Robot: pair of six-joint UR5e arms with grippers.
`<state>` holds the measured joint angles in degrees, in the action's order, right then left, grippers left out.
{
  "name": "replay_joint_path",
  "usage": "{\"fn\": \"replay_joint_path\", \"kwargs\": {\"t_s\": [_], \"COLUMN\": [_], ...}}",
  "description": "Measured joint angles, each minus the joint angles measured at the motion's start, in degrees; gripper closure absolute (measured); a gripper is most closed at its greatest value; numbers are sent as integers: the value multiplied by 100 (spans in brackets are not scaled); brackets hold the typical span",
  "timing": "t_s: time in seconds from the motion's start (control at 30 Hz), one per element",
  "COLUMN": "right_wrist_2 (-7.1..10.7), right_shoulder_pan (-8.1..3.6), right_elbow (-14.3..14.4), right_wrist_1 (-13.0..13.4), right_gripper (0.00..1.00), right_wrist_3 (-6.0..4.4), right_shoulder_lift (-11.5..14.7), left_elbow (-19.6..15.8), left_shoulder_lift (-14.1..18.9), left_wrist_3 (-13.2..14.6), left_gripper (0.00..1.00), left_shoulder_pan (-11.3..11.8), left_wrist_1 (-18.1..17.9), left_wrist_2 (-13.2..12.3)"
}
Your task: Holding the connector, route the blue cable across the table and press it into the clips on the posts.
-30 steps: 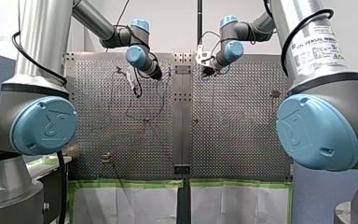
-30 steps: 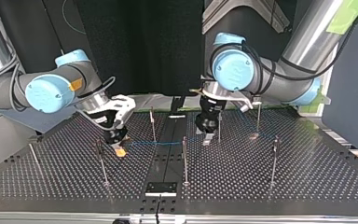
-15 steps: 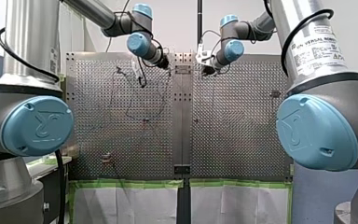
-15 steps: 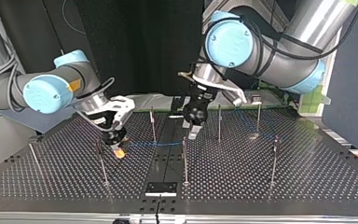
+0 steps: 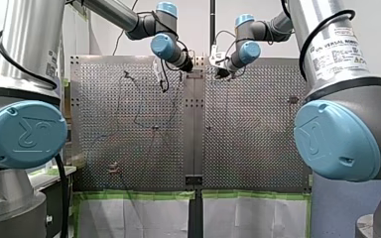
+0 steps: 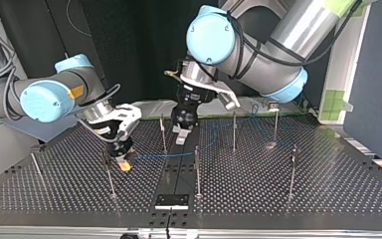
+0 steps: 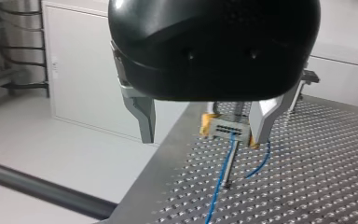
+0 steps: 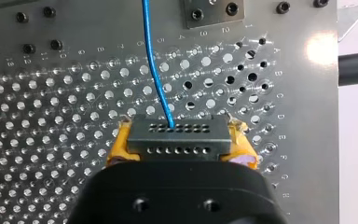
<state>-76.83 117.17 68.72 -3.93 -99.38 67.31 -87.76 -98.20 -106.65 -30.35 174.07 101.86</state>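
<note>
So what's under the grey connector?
The perforated table, with the blue cable running away over it. The holes straight beneath are hidden by the connector and my right gripper.

Top view: posts hem my left pincer (image 6: 180,135) – rear-left post (image 6: 163,130) just at 9 o'clock, rear-mid post (image 6: 234,130) at 3, centre post (image 6: 197,169) at 5. Blue cable (image 6: 159,155) runs low btwn my right pincer (image 6: 124,163) and centre post, barring the lane at 7 o'clock. Bench (image 6: 328,199) front strip at 6 o'clock free exc. a small plate (image 6: 171,200); wide gap btwn centre post & right post (image 6: 293,169).
</note>
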Motion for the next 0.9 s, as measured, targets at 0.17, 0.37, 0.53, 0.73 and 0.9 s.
{"fn": "replay_joint_path", "kwargs": {"t_s": [0.17,0.37,0.53,0.73,0.9], "right_wrist_2": [0,0,0,0,27], "right_shoulder_pan": [-16,-44,-48,-48,-49], "right_elbow": [-10,-32,-43,-44,-43], "right_wrist_1": [-1,-1,-1,-1,-1], "right_gripper": [100,100,100,100,100], "right_wrist_3": [-4,-8,-19,-22,-22], "right_shoulder_lift": [20,31,32,28,25], "left_elbow": [244,589,867,1211,1474], "left_shoulder_lift": [-238,-465,-723,-964,-1137], "left_wrist_3": [92,142,258,275,299], "left_gripper": [0,0,0,0,0], "left_shoulder_pan": [-84,-57,-66,-38,-56], "left_wrist_1": [81,215,353,251,302], "left_wrist_2": [196,296,445,524,526]}}
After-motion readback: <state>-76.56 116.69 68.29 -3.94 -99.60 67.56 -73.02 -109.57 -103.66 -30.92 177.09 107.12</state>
